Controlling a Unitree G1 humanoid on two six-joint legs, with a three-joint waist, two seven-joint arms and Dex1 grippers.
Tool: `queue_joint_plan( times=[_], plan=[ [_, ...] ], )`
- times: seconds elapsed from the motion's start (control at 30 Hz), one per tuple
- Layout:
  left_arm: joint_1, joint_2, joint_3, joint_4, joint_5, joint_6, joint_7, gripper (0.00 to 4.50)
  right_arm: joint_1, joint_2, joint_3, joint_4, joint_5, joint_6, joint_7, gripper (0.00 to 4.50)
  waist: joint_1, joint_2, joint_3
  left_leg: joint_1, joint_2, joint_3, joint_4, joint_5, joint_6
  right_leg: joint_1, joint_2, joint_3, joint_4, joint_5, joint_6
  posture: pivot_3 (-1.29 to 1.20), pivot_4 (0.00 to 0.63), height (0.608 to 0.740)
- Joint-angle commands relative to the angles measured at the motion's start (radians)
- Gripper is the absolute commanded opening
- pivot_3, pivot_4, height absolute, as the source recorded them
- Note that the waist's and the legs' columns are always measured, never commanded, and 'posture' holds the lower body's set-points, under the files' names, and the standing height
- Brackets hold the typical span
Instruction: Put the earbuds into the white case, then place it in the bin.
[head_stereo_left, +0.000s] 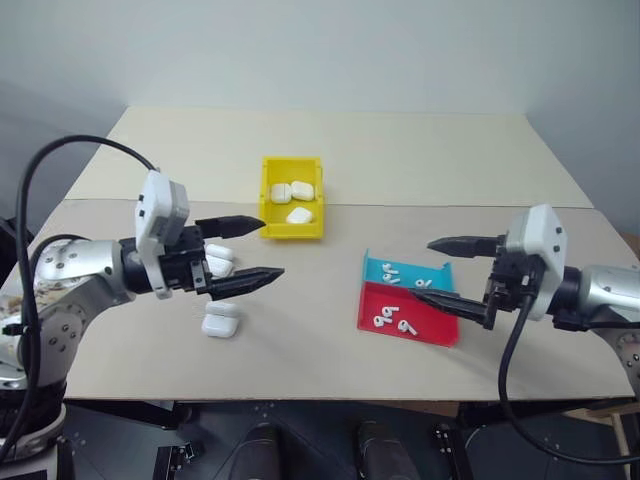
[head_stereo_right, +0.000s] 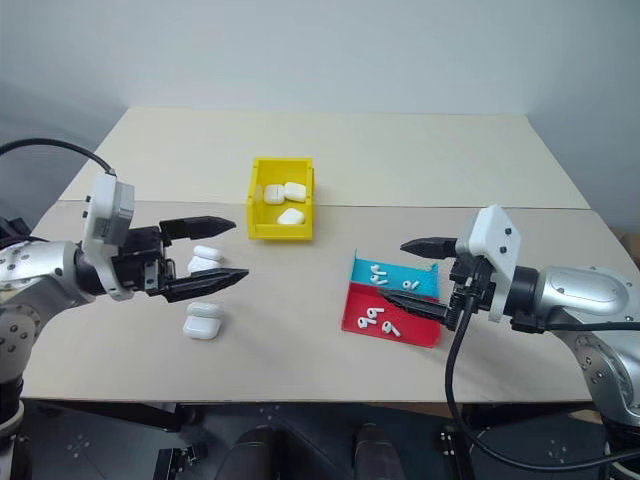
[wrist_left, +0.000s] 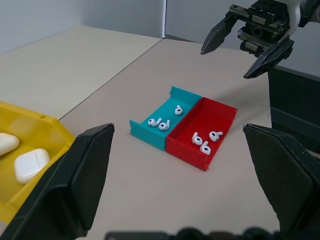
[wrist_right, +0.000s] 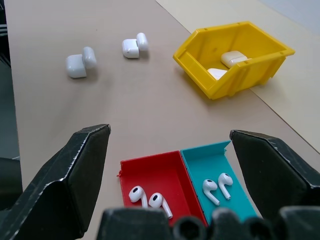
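Two white cases lie with lids open on the table's left side, one (head_stereo_left: 221, 320) nearer the front and one (head_stereo_left: 218, 258) behind it. My left gripper (head_stereo_left: 270, 247) hovers open above them, holding nothing. Several earbuds lie in the flat tray, some in its red half (head_stereo_left: 392, 318) and some in its blue half (head_stereo_left: 392, 270). My right gripper (head_stereo_left: 417, 270) hangs open just right of the tray, also holding nothing. The yellow bin (head_stereo_left: 268, 190) stands behind the middle of the table with three closed white cases (head_stereo_left: 300, 215) inside.
The red and blue tray (head_stereo_left: 440, 335) sits right of centre, near the front edge. A seam runs across the table beneath the bin. Bare tabletop lies between the open cases and the tray.
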Motion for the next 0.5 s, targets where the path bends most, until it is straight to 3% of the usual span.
queue_joint_plan(
  times=[0.03, 0.3, 0.5],
  plan=[
    [0.01, 0.032, 0.037, -0.035, -0.041, 0.011, -0.017, 4.5, 0.002, -0.014, -0.049, -0.032, 0.014, -0.024, 0.008, 4.46, 0.0, 0.0, 0.0, 0.0, 0.0, 0.0, 0.0, 0.0, 0.0, 0.0, 0.0, 0.0, 0.0, 0.0, 0.0, 0.0, 0.15, 0.74],
    [0.073, 0.159, 0.099, -0.043, -0.042, 0.108, 0.046, 4.5, 0.014, -0.008, -0.049, -0.035, 0.025, -0.003, -0.013, 4.46, -0.002, -0.001, 0.0, 0.0, 0.0, 0.002, -0.001, 0.0, 0.0, -0.003, 0.0, 0.002, 0.001, 0.0, 0.0, 0.0, 0.15, 0.74],
    [0.138, 0.367, 0.104, 0.019, 0.079, 0.107, -0.049, 4.5, -0.022, -0.016, -0.013, -0.024, 0.016, 0.007, -0.031, 4.46, -0.002, -0.001, 0.001, -0.001, 0.0, 0.004, -0.003, 0.0, 0.0, -0.005, 0.0, 0.003, 0.001, 0.0, 0.0, 0.0, 0.15, 0.74]
  ],
)
